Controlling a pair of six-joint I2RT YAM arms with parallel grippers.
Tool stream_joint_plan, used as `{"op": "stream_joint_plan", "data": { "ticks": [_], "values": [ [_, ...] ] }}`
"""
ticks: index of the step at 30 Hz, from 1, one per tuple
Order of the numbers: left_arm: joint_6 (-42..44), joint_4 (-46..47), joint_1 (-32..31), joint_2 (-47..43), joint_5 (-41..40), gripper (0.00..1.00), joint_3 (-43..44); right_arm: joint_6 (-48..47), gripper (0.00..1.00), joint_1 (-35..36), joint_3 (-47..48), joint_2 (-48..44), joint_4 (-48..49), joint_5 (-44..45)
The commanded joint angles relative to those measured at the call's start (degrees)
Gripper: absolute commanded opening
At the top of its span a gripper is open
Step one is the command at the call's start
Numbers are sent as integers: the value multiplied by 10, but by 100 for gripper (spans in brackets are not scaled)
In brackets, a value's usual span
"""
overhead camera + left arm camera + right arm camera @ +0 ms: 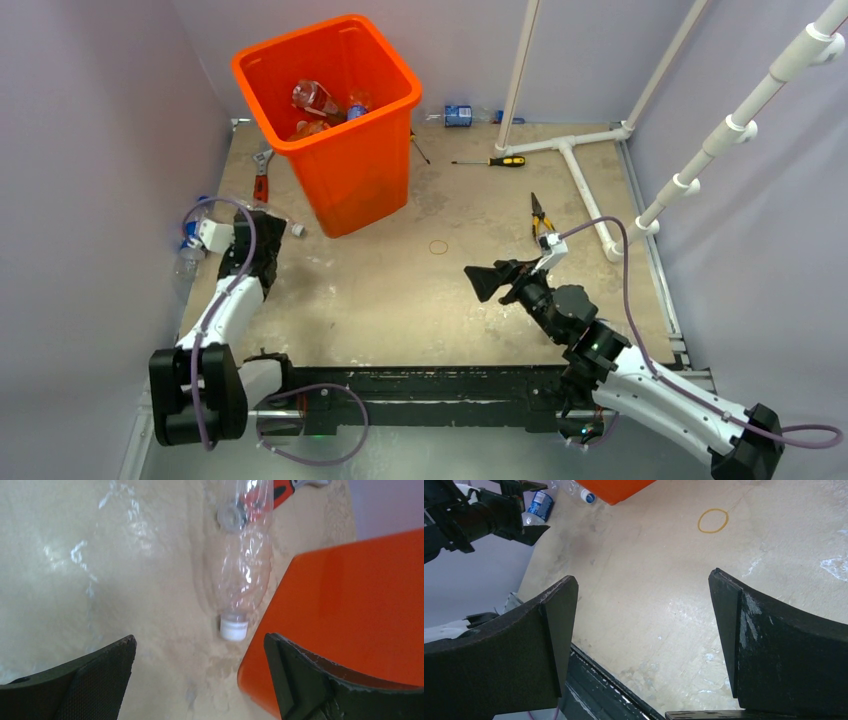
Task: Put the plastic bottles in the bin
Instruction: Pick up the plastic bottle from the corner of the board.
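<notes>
Plastic bottle [245,575] lies on the table [100,555] just beside the bin [350,605], white cap toward the left gripper [200,642]. That gripper hovers short of it, jaws spread wide with nothing between them. Right gripper [644,577] is equally spread and empty, over bare table well apart from any bottle.

Risks for your next move:
- One finger of the left gripper lines up with the bin wall. Drive straight in and you likely strike or shove the bin instead of straddling the bottle.
- The bottle looks thin, crushed and slick. A pinch at the narrow cap end may squirt it toward the wrench [280,490] beyond it.
- Lift too low and the bottle may catch the rim on the way over.

Containers: the bin stands upright and holds several bottles [315,100], clear with a bit of blue among them; exact count unclear. It looks far from full. More bottles [190,255] lie at the table's left edge, outside it
</notes>
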Motion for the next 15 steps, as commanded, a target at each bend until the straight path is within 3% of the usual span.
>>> {"op": "stream_joint_plan", "data": {
  "ticks": [1, 8, 15],
  "values": [
    [39, 118, 54, 62, 70, 99, 29, 0, 99, 0, -2, -21, 27, -21],
    [52, 222, 74, 149, 142, 99, 52, -13, 99, 0, 7, -25, 18, -25],
    [69, 226, 74, 204, 142, 99, 89, 1, 99, 0, -2, -21, 28, -40]
  ]
}}
